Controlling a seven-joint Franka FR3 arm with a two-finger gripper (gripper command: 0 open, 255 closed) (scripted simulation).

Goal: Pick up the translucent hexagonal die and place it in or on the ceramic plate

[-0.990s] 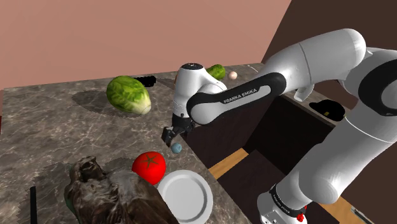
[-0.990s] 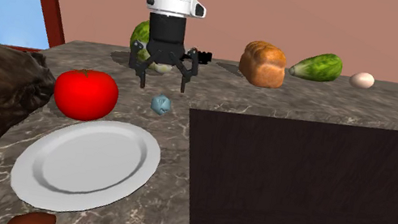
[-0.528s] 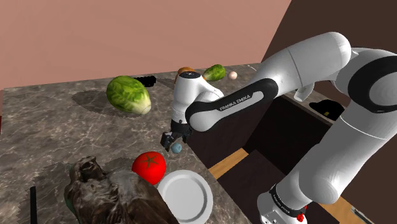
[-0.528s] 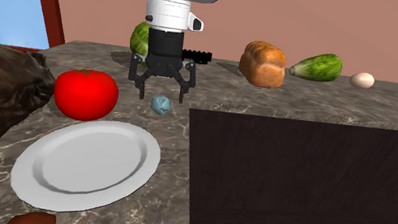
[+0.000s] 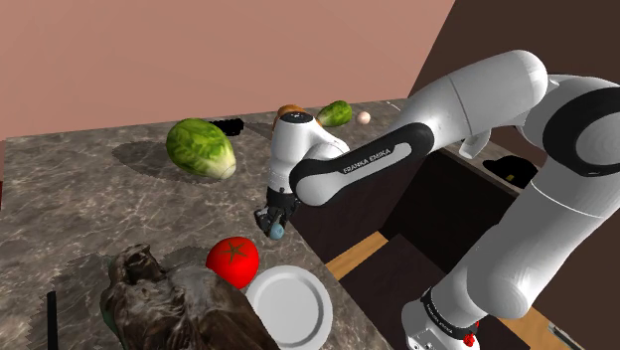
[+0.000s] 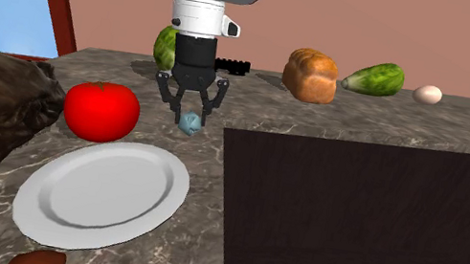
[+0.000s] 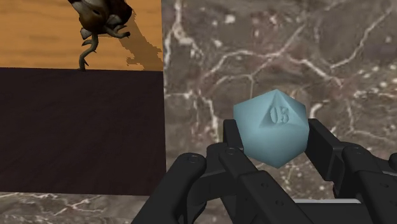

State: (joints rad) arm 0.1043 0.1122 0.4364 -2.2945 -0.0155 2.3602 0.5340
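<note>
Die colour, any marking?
Pale blue die, embossed number on one face; clearest in wrist view.

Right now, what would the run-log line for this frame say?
phase: grasp | gripper: shut on pale blue faceted die | die: on dark marble counter, not yet lifted | white round plate: no die on it

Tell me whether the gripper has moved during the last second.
Yes. In the second exterior view the gripper has come straight down, from above the blue die to around it, clasping it on the counter right of the tomato.
</note>
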